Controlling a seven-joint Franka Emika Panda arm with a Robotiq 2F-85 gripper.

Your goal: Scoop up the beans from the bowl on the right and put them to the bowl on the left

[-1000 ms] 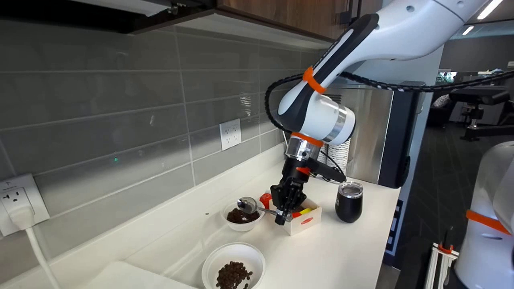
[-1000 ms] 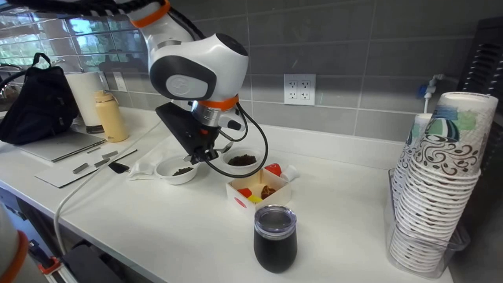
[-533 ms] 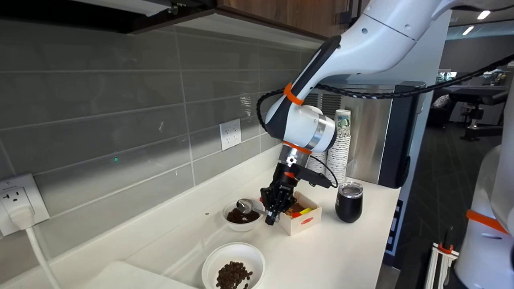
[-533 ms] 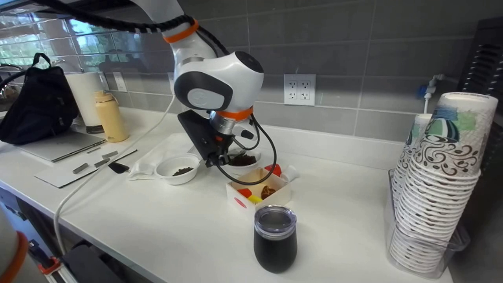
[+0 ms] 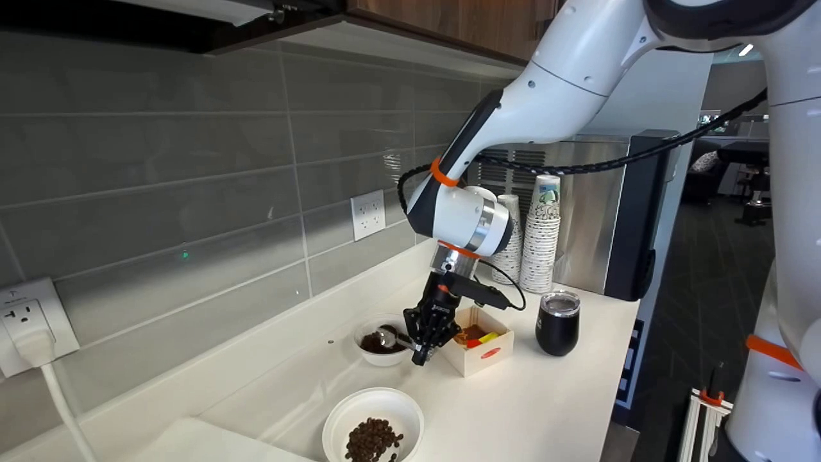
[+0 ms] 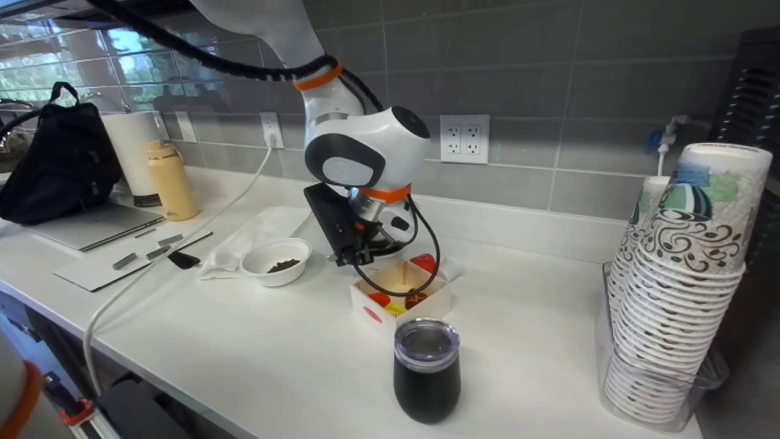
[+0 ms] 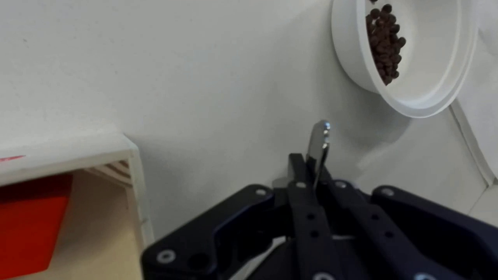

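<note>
A white bowl point(image 5: 380, 403) with a small heap of dark beans point(image 5: 370, 439) is the left bowl point(image 6: 276, 278) in an exterior view. The right bowl point(image 5: 381, 361) holds more dark beans point(image 5: 372, 344); the arm partly hides it in an exterior view point(image 6: 384, 261). My gripper point(image 5: 421, 353) is shut on a metal spoon's handle, beside the right bowl. The spoon's head point(image 5: 387, 335) is over that bowl, low at the beans; I cannot tell whether it touches them. In the wrist view my gripper point(image 7: 309, 167) pinches the handle point(image 7: 319, 142), and the left bowl point(image 7: 432, 105) shows upper right.
An open box point(image 5: 490, 360) with toy food stands close beside the gripper. A black tumbler point(image 6: 426, 381) and stacked paper cups point(image 6: 676, 305) stand farther off. The tiled wall point(image 5: 192, 192) rises behind the bowls. A white cable point(image 6: 155, 262) crosses the counter.
My gripper and spoon have moved away from the left bowl's side and downward, toward the right bowl. The spoon's head now sits lower over the right bowl's beans. The bowls have not moved.
</note>
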